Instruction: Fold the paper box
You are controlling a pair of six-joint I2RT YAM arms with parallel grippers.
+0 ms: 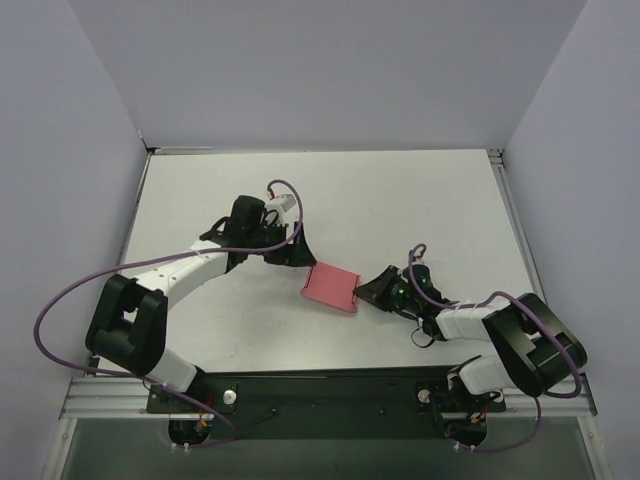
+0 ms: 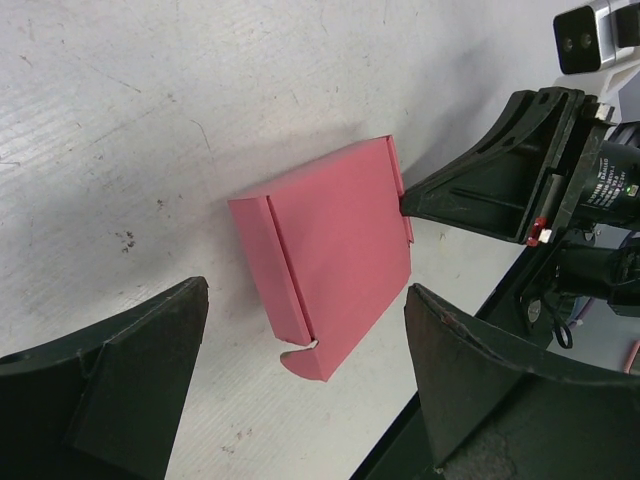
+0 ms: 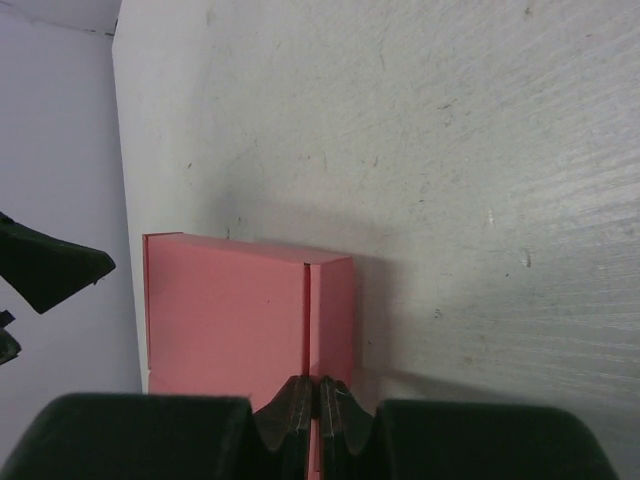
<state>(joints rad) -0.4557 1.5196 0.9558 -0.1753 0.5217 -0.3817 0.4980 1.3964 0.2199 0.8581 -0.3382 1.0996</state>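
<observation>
White desk [image 1: 420, 200] bore the box [image 1: 332, 287] mid-frame, right pincer [image 1: 372, 291] pinched shut on its right edge, left pincer [image 1: 290, 250] wide open just upper-left.

Left gripper [image 2: 307, 295] spread wide, arm reached forward. Right gripper [image 3: 318, 396] pinched closed on box [image 3: 225, 310] edge, arm folded low.

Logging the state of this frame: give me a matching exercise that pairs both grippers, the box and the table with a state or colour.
1. left gripper
2. right gripper
3. box
4. table

A. pink
B. white
C. open
D. shut on the box edge

Pairs: 1-C, 2-D, 3-A, 4-B
</observation>
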